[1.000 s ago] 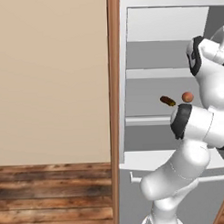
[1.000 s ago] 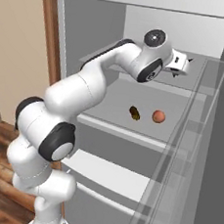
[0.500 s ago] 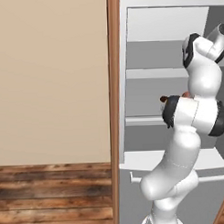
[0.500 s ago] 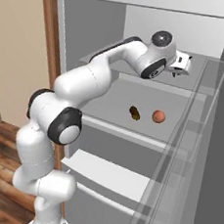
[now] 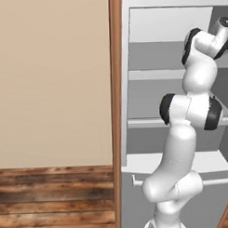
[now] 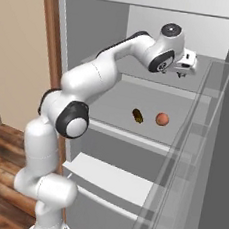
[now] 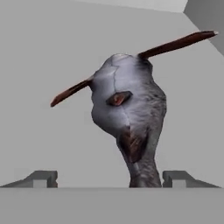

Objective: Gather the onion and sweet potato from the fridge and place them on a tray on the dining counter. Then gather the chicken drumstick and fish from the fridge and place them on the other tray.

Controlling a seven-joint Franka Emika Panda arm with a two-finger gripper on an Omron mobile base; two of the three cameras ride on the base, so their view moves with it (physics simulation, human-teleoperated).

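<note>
Your gripper (image 7: pixel 109 178) has its jaws spread wide, nothing clamped between them. In the hand view the two finger tips (image 7: pixel 41 178) sit low, one each side of a grey fish (image 7: pixel 127 118), which lies on the grey shelf right in front of the hand; the fish has dark reddish fins sticking out to both sides, and its narrow end runs down between the tips. You can't tell whether the tips touch it.

In the right base view the gripper (image 6: pixel 184 69) is up on the upper shelf of the fridge (image 6: pixel 201 161), reaching toward the back. One shelf below, the onion (image 6: pixel 162 119) and the sweet potato (image 6: pixel 137 115) lie near each other, apart, sweet potato on the left, well below the hand.

The fridge's wood-brown frame (image 5: pixel 117 111) stands at the left edge of the opening, with wood floor (image 5: pixel 53 201) beneath a beige wall (image 5: pixel 49 81).
</note>
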